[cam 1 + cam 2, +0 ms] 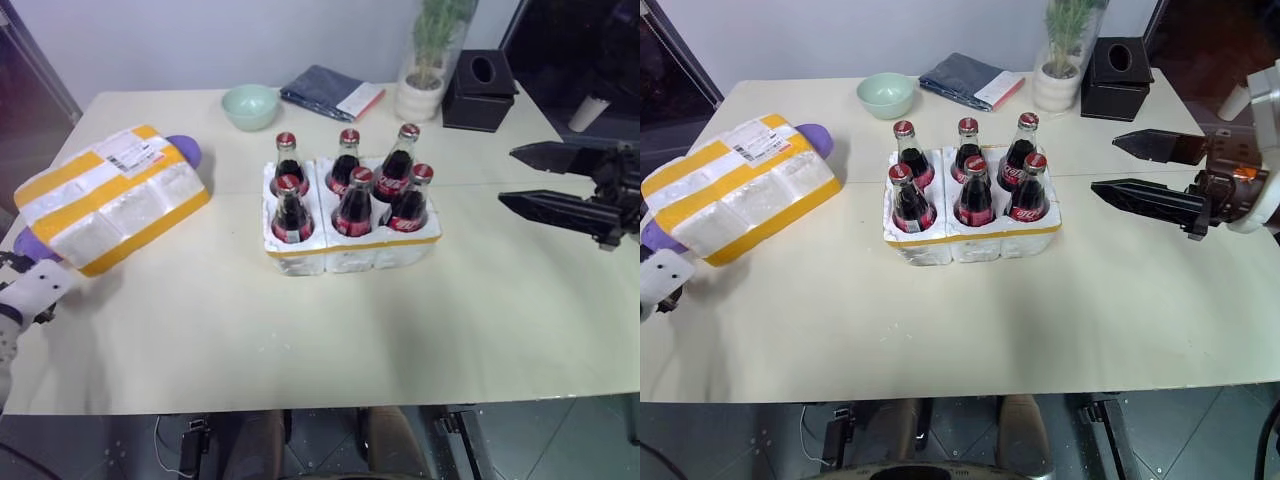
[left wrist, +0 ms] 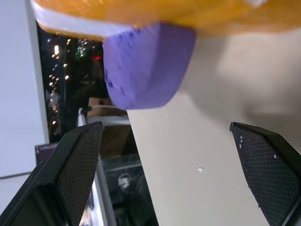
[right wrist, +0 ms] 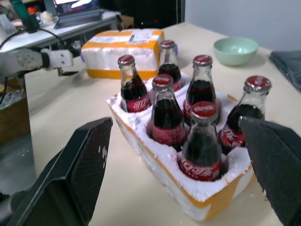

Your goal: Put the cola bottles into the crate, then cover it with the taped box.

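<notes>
Crate (image 1: 350, 245) sits mid-worktop (image 1: 300, 340), all six bottles (image 1: 353, 205) in its wells. Box (image 1: 105, 195) lies at nine o'clock with purple end pieces, near the left edge. Left hand (image 2: 174, 174) gapes empty by the box; right hand (image 1: 550, 180), wide and empty, hovers at three o'clock. Front worktop lies bare.

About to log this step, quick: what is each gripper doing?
Left gripper: open, holding nothing, near the taped box.
Right gripper: open, holding nothing.

Counting it up: six cola bottles (image 1: 352, 203), one crate (image 1: 350, 250), one taped box (image 1: 110, 195), one green bowl (image 1: 250, 106), one potted plant (image 1: 428, 60).
</notes>
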`<state>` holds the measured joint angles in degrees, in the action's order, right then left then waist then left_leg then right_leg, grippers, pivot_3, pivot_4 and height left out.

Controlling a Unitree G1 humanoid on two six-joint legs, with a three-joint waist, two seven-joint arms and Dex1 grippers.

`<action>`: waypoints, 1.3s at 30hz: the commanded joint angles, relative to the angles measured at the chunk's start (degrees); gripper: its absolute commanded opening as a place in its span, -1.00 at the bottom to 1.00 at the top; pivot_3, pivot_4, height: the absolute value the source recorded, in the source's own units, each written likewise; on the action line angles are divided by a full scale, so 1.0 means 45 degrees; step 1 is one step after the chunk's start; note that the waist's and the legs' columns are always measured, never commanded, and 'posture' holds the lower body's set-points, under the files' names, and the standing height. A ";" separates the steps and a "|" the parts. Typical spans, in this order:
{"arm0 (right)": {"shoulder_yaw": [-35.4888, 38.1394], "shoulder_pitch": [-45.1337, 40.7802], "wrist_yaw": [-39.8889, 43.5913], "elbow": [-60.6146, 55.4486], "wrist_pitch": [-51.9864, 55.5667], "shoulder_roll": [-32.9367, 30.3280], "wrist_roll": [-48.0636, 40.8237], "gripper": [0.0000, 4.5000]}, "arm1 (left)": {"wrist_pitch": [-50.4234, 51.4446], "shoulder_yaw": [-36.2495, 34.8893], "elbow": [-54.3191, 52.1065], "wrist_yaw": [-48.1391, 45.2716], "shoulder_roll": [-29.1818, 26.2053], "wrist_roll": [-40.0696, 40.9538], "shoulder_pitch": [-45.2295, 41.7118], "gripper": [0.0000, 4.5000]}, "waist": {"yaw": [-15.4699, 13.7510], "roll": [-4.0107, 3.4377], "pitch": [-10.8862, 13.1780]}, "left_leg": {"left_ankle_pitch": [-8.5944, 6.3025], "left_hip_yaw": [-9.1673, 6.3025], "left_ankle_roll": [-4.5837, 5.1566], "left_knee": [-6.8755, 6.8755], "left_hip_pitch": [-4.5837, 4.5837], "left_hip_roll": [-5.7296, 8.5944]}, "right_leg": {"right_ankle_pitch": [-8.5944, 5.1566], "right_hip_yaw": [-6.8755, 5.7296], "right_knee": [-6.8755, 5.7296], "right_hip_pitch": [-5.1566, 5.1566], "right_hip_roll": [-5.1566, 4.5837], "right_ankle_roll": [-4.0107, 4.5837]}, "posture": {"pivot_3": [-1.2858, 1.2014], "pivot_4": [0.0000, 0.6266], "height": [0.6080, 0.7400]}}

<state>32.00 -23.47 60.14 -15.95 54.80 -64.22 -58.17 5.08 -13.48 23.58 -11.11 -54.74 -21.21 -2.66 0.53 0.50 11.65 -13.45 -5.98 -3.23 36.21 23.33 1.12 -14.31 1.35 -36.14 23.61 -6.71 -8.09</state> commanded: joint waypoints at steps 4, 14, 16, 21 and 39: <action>0.1571 0.0542 0.0008 -0.0777 0.0437 -0.0512 -0.0828 0.95 | -0.1816 0.1834 0.3504 0.1827 0.0058 -0.1061 -0.3312 1.00 | -0.0128 0.0021 -0.0013 | 0.0002 -0.0005 -0.0002 0.0016 -0.0003 0.0008 | 0.0013 -0.0002 0.0002 -0.0022 -0.0002 -0.0021 | 0.03 -0.52 1.00; 0.1815 0.0741 -0.0308 -0.0711 0.0459 -0.0776 -0.0857 1.00 | -0.3015 0.3743 0.7849 0.2290 0.0449 -0.1445 -0.6539 0.60 | 0.0078 0.0027 -0.0020 | 0.0003 -0.0002 -0.0002 0.0006 -0.0014 0.0009 | 0.0017 -0.0001 -0.0008 -0.0022 -0.0002 -0.0028 | 0.03 -0.52 1.00; 0.1900 0.0811 -0.0392 -0.0611 0.0403 -0.0846 -0.0714 1.00 | -0.3130 0.3830 0.8101 0.2297 0.0450 -0.1360 -0.6782 0.15 | 0.0051 0.0030 -0.0022 | 0.0003 -0.0003 -0.0002 0.0007 -0.0012 0.0008 | 0.0017 -0.0002 -0.0008 -0.0022 -0.0002 -0.0028 | 0.03 -0.52 1.00; 0.2022 0.1284 -0.0306 -0.0503 0.0371 -0.0945 -0.0294 1.00 | -0.3267 0.3923 0.8380 0.2381 0.0381 -0.1321 -0.7219 -0.81 | 0.0012 0.0022 -0.0036 | 0.0003 -0.0003 -0.0002 0.0013 -0.0016 0.0011 | 0.0018 -0.0001 -0.0008 -0.0034 -0.0004 -0.0032 | 0.03 -0.52 1.00; 0.1344 0.2182 0.0117 0.0000 -0.0797 -0.0819 0.1262 1.00 | -0.1720 0.2758 -0.3105 -0.3550 -0.1197 0.1101 -0.8746 -0.84 | 0.0046 0.0069 -0.0033 | 0.0007 -0.0008 -0.0010 0.0016 0.0005 0.0011 | 0.0018 -0.0003 0.0003 -0.0029 -0.0003 -0.0032 | 0.03 -0.52 1.00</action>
<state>37.72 -13.07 60.72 -15.71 52.37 -67.92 -52.73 -4.49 -0.50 15.12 -24.78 -59.74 -17.25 -39.96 0.74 0.81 11.50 -13.42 -6.01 -3.28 36.28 23.35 1.17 -14.23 1.34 -36.13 23.47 -6.72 -8.23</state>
